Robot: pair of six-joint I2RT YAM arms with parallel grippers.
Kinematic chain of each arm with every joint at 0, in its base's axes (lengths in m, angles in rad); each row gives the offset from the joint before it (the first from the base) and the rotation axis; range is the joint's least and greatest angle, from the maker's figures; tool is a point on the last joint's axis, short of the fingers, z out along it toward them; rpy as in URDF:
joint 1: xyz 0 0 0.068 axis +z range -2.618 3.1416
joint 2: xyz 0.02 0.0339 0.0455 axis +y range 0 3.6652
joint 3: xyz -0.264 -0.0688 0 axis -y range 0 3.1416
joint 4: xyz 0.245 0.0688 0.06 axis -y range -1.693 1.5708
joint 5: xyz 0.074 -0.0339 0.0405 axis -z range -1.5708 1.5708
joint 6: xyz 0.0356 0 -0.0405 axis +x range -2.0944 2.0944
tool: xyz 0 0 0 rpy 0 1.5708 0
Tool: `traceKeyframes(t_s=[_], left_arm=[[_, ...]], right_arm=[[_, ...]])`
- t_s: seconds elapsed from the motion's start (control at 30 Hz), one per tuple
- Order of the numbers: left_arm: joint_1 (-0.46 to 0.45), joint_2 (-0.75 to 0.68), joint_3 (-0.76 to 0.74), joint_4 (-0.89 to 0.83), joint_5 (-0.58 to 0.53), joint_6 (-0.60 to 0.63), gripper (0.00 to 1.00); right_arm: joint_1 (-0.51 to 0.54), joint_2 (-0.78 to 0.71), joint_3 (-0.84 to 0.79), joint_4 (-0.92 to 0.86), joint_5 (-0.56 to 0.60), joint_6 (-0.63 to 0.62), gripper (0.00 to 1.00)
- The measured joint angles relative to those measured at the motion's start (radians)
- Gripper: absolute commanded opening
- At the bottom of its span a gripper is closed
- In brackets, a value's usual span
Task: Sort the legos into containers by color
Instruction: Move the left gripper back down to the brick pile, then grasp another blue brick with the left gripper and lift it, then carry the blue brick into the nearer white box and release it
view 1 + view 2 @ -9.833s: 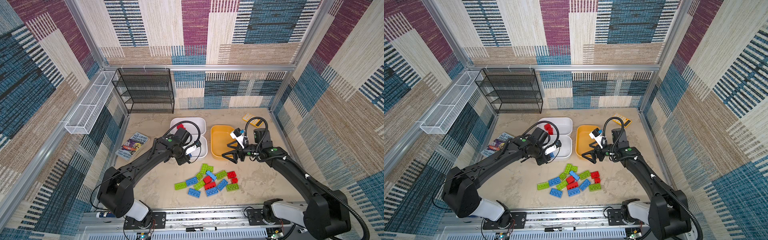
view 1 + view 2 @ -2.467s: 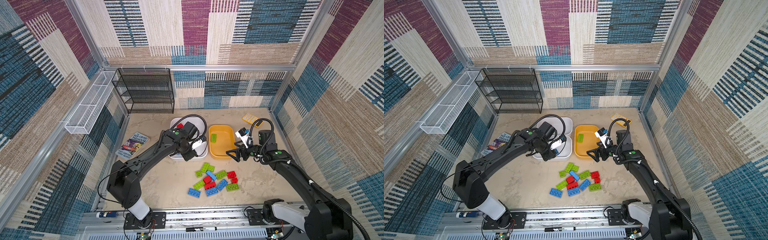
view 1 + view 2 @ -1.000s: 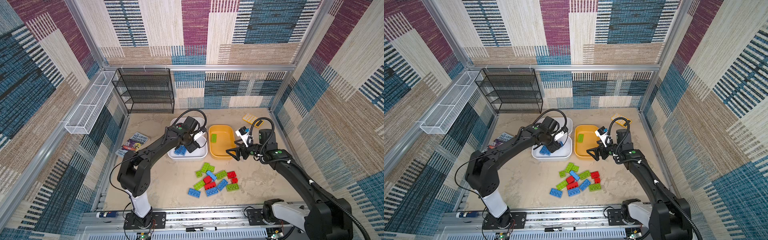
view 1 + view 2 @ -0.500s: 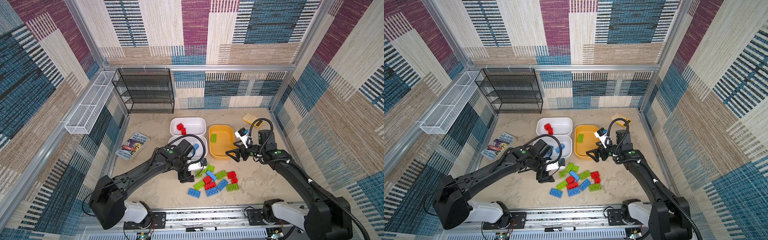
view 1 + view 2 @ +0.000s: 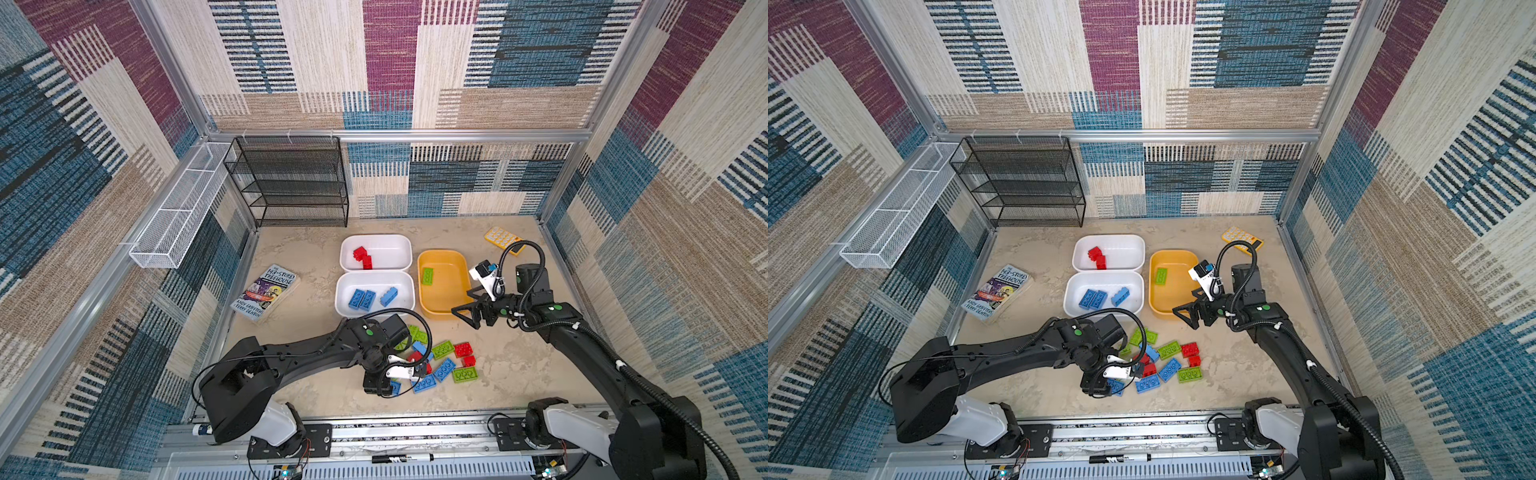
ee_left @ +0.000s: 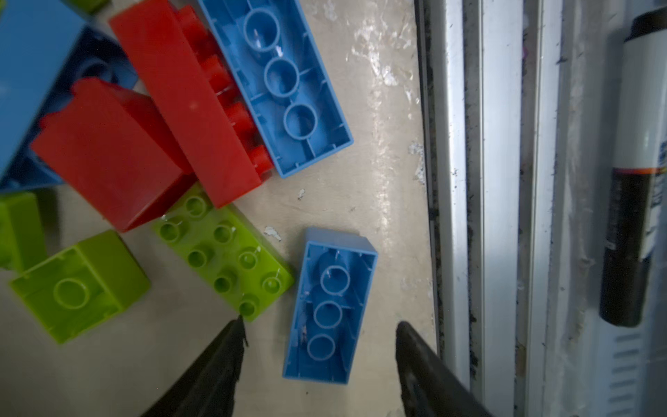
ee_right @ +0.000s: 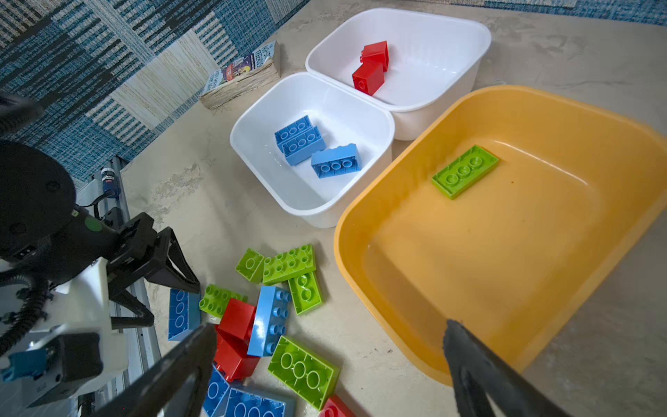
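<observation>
In both top views the left arm (image 5: 299, 353) covers the pile's near-left corner, so the blue brick (image 6: 330, 307) under the left tool (image 6: 319, 321) shows there only as a sliver. The left wrist view gives it whole, hollow side up, between the tool's two parted fingers, neither touching it. Some other legos (image 6: 187, 108) in that view are cut off by the frame. A second ago this tool hung over the near white tub (image 5: 374, 280) (three blue bricks in it); now it is down at the pile. The far white tub (image 5: 390, 253) holds two red bricks, the yellow tub (image 5: 446, 291) one green. The right tool (image 5: 465, 318), spread wide and empty, has barely shifted from the yellow tub's near right corner. The blue brick lies close to the surface's (image 5: 511, 374) near edge, by the metal rail (image 6: 501, 180); bare surface lies left of the pile.
</observation>
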Motion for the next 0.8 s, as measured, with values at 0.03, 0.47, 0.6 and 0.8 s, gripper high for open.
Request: traceKeyframes(t_s=[0.03, 0.47, 0.6, 0.8], left_arm=[[-0.007, 0.01, 0.0, 0.003, -0.01, 0.002, 0.64], [-0.049, 0.048, -0.037, 0.046, -0.127, 0.025, 0.37], [-0.05, 0.047, -0.037, 0.047, -0.131, 0.025, 0.33], [-0.051, 0.016, -0.007, 0.019, -0.174, 0.024, 0.33]], right_arm=[[0.0, -0.001, -0.001, 0.0, 0.0, 0.0, 0.99], [0.0, 0.002, -0.007, -0.004, 0.0, -0.004, 0.99], [0.0, 0.003, -0.008, -0.004, 0.001, -0.004, 0.99], [0.001, 0.003, -0.008, -0.004, 0.002, -0.004, 0.99]])
